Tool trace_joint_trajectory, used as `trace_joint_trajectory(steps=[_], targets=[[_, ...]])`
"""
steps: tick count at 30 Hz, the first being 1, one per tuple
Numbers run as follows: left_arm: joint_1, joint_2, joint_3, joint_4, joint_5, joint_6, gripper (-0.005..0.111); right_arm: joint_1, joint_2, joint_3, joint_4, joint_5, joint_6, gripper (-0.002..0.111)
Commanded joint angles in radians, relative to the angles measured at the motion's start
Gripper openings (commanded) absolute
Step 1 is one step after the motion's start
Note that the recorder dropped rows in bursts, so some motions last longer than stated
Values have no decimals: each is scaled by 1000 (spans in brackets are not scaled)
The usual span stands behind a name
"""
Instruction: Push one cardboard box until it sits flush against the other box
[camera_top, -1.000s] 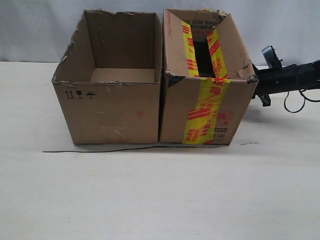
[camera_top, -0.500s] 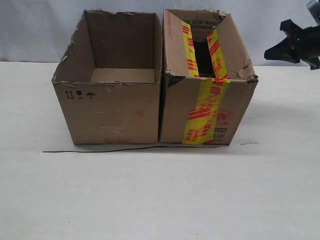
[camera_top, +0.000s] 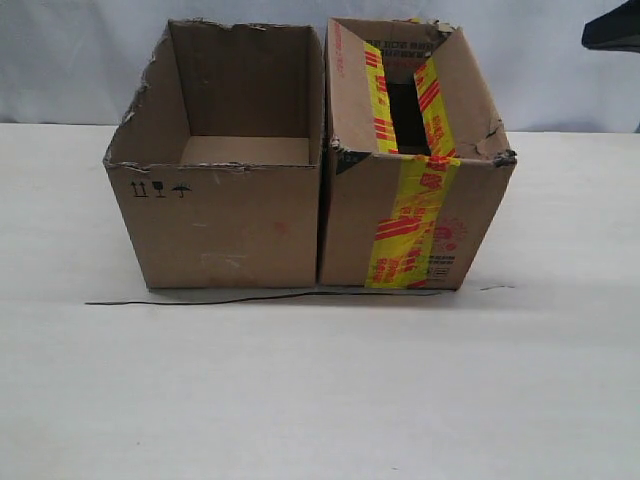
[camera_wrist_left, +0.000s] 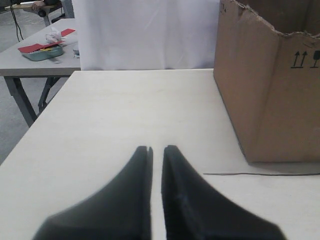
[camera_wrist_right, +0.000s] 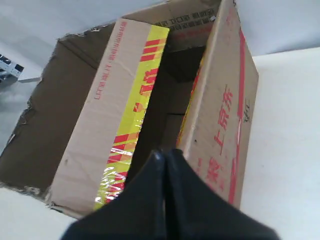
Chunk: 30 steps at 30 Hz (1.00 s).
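Note:
The taped cardboard box (camera_top: 415, 200), with yellow strips printed in red, stands on the table with its left side flush against the plain brown other box (camera_top: 225, 200). Both are upright with open tops. In the exterior view my right arm (camera_top: 612, 30) shows only as a dark tip at the top right corner, well above and clear of the boxes. In the right wrist view my right gripper (camera_wrist_right: 165, 152) is shut and empty, hanging off to the right of the taped box (camera_wrist_right: 130, 100). My left gripper (camera_wrist_left: 156, 148) is shut with a thin slit between its fingers, low over the table beside the plain box (camera_wrist_left: 270, 100).
A thin black wire (camera_top: 250, 297) lies on the pale table (camera_top: 320, 400) along the front of both boxes, and shows in the left wrist view as the wire (camera_wrist_left: 260, 174). Beyond the table's edge stands a grey side table (camera_wrist_left: 30, 65) with a tray (camera_wrist_left: 42, 51).
My right arm has lifted from beside the taped box's right side up to the top right corner of the exterior view. Neither box has moved.

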<state>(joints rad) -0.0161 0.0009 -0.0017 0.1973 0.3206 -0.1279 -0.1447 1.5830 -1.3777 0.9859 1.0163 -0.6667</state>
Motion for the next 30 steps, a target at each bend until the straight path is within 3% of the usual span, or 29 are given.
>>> trace_joint_trajectory(steps=[1, 8, 15, 22, 30], targets=[[-8, -1, 2, -7, -12, -4, 0, -4, -213, 155, -10, -74, -28, 0], [-8, -1, 2, -7, -12, -4, 0, 22, -549, 325, -88, -101, -18, 0], [-8, -1, 2, -7, -12, -4, 0, 288, -926, 473, -504, -98, 245, 0], [-8, -1, 2, -7, -12, -4, 0, 464, -1255, 623, -958, -132, 602, 0], [-8, -1, 2, -3, -12, -4, 0, 540, -1382, 860, -986, -328, 616, 0]])
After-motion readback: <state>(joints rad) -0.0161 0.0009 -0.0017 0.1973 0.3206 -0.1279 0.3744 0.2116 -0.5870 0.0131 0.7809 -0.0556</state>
